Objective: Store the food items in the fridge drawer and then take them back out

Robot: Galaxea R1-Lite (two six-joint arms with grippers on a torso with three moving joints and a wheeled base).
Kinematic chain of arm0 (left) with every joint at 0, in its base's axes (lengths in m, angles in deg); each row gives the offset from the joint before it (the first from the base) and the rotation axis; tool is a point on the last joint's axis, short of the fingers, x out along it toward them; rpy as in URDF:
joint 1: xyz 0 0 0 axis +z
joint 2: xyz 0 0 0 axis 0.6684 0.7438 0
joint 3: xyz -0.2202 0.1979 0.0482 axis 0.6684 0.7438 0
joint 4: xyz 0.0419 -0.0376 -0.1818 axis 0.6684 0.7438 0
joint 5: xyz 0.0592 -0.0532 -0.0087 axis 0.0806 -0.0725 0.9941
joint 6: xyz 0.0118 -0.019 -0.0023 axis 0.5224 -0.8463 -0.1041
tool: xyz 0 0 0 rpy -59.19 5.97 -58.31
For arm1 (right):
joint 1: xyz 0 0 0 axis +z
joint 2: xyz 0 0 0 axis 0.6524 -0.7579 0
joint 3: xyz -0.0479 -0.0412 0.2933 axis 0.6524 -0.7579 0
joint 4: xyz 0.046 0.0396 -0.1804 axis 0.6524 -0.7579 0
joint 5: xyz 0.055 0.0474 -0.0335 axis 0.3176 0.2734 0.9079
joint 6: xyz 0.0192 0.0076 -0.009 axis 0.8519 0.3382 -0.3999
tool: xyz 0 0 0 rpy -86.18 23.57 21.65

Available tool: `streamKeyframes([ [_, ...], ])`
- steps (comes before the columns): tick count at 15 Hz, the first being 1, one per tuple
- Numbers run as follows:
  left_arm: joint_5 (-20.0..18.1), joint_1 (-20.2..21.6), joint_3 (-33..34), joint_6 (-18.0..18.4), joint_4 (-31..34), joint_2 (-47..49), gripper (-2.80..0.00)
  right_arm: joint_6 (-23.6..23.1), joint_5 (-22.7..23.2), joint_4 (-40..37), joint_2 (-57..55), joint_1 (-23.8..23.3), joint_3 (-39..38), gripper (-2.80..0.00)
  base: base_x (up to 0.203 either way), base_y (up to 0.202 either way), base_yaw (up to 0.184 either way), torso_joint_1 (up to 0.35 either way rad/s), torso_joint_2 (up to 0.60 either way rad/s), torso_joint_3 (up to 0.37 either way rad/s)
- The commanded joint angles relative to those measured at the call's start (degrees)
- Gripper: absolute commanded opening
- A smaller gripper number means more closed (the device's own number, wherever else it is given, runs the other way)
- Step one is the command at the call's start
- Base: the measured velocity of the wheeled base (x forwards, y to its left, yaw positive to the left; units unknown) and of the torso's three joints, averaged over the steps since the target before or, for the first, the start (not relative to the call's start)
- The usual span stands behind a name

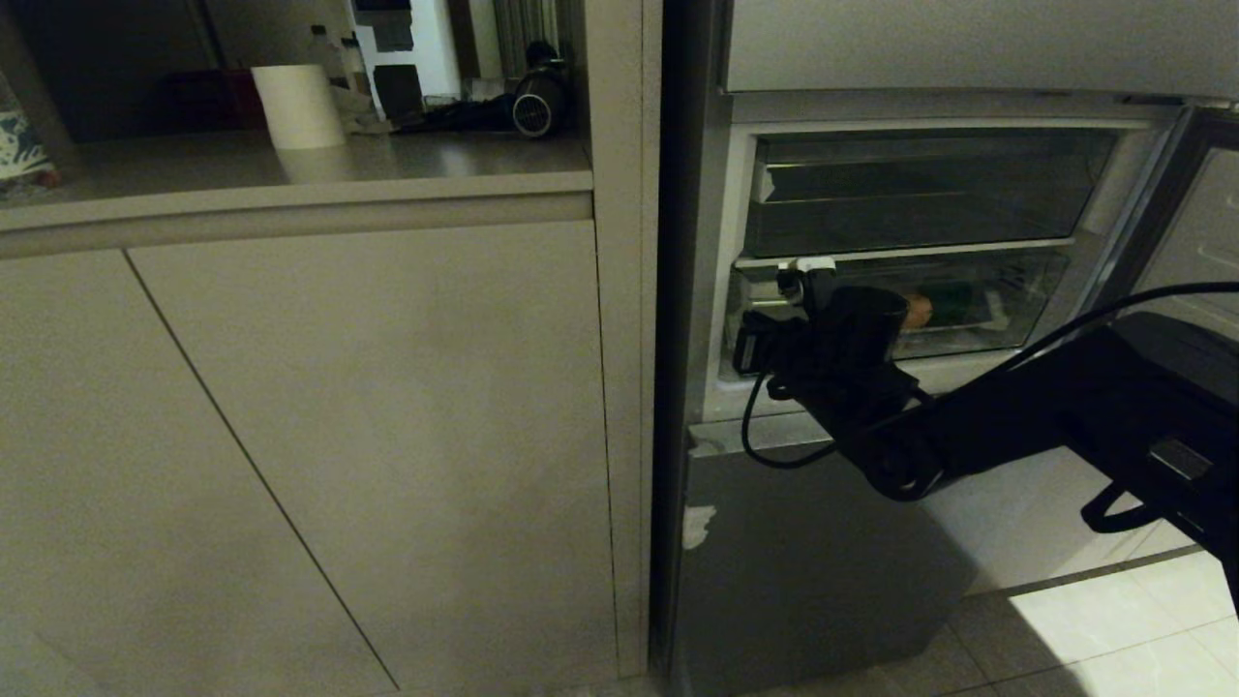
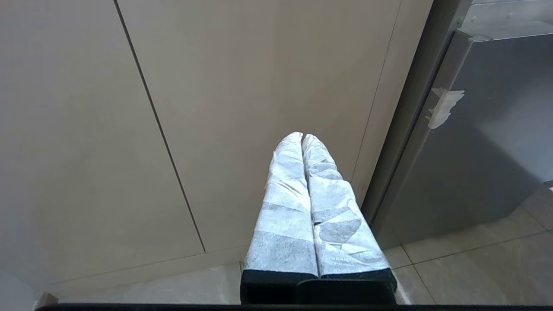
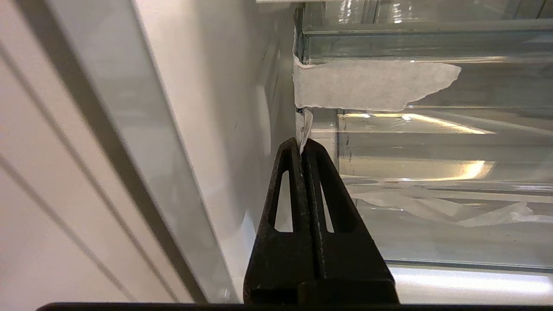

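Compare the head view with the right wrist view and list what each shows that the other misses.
Head view only: the counter with a paper roll, the cabinet doors, the upper tray, and an orange-brown food piece and something dark green in the fridge drawer.
Right wrist view only: the right end effector shut on a small scrap hanging from the torn white sticker.
Both: the drawer's clear front and the right arm.

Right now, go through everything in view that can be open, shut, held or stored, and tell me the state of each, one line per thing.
fridge door: open.
fridge drawer: pushed in, with food visible inside.
orange-brown food item: inside the drawer.
dark-green food item: inside the drawer.
right gripper: shut on a white sticker scrap at the drawer's front corner.
left gripper: shut, empty, parked facing the cabinet doors.
cabinet doors: closed.
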Motion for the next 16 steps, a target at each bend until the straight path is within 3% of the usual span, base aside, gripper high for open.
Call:
streamKeyframes([
  [1,0.0,0.0,0.0,0.0,0.0,0.1,-2.80,0.1,-0.1,0.4,2.5,0.0,-3.5,-2.80,0.000,0.000,0.000,0.000,0.00,0.000],
  [15,0.0,0.0,0.0,0.0,0.0,0.1,-2.80,0.3,-1.4,7.0,25.1,3.4,-36.3,-2.80,0.000,0.000,0.000,0.000,0.00,0.000],
  [16,0.0,0.0,0.0,0.0,0.0,0.1,-2.80,0.3,-2.1,7.0,26.5,3.7,-38.3,0.00,0.000,0.000,0.000,0.000,0.00,0.000],
])
